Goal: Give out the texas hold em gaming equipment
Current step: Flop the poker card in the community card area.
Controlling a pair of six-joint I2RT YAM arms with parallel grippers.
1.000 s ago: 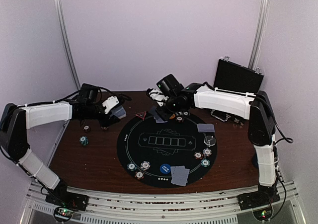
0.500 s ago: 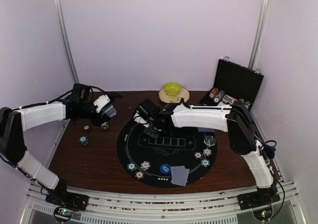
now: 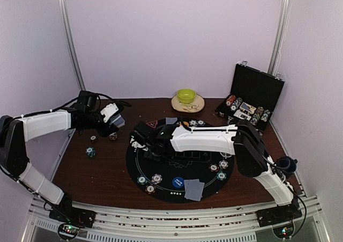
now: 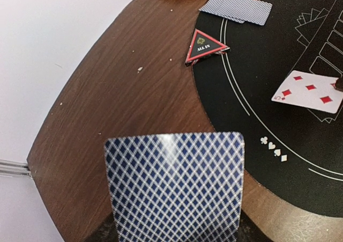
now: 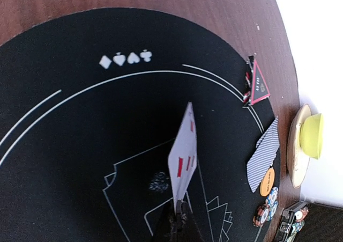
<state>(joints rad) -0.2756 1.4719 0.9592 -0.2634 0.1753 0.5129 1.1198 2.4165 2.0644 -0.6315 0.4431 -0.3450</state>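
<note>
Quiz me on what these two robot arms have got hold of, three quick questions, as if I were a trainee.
1. True or false: the right gripper holds a spoon.
2. What is in the left gripper? A: a pen. B: a card with a blue criss-cross back. C: a pair of dice.
3. What colour is the bowl at the far edge of the table?
Key: 1 false, it holds a card with red diamonds; 2 B; 3 green.
</note>
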